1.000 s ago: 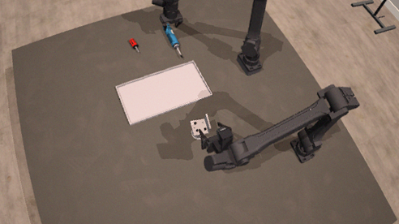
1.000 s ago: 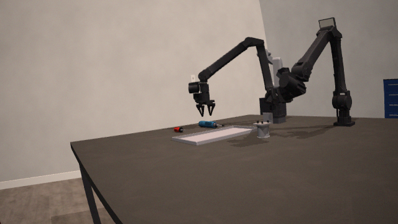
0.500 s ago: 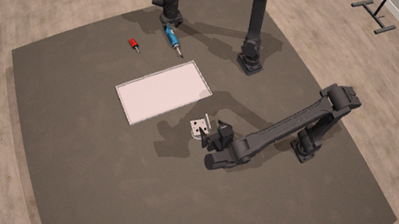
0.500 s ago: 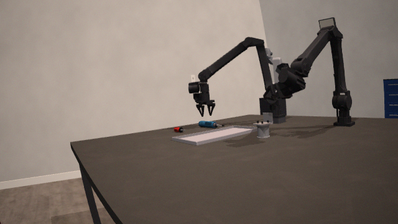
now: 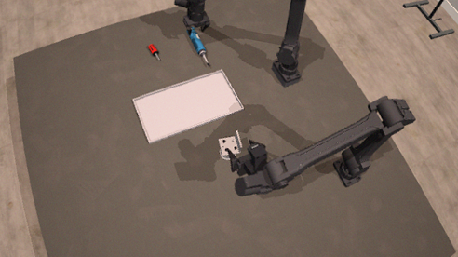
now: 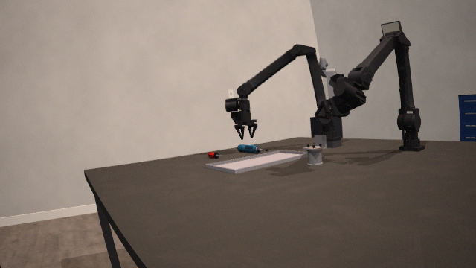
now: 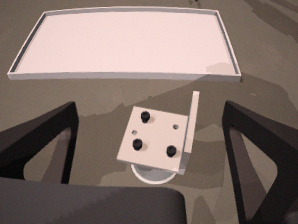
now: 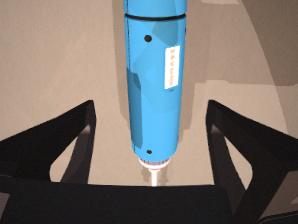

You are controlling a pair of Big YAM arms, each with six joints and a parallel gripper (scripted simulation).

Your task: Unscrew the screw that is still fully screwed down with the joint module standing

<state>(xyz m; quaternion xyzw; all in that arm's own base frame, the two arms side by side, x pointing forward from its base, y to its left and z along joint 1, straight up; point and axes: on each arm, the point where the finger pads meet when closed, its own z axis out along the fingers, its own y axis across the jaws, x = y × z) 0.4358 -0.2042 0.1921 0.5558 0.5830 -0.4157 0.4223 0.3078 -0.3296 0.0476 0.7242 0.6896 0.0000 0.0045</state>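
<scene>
Relative to the tray (image 5: 141, 121) (image 6: 235, 171) (image 7: 125, 76), the joint module (image 6: 314, 158) (image 7: 154, 177) stands just beside, bracket (image 5: 226, 142) (image 6: 320, 141) (image 7: 159, 131) on top; left gripper (image 5: 245, 156) (image 7: 151, 107) near, jaws apart; right gripper (image 5: 196, 29) (image 6: 247, 138) (image 8: 151, 104), also open, above the blue screwdriver (image 5: 198, 43) (image 6: 248, 149) (image 8: 156, 85) beyond.

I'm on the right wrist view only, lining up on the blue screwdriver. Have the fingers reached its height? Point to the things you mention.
Observer: No. In the exterior view the right end effector (image 5: 196, 29) (image 6: 247, 138) (image 8: 150, 109) hangs above the blue screwdriver (image 5: 197, 43) (image 6: 248, 149) (image 8: 155, 85), with a visible gap.
Operator: Is the joint module standing?
Observer: Yes, the joint module (image 5: 224, 157) (image 6: 314, 158) (image 7: 154, 178) stands upright on the table.
Operator: Any other tool nearby?
Observer: A red screwdriver (image 5: 153, 49) (image 6: 213, 155) lies on the table, outside the tray (image 5: 187, 106) (image 6: 256, 161) (image 7: 127, 42).
</scene>
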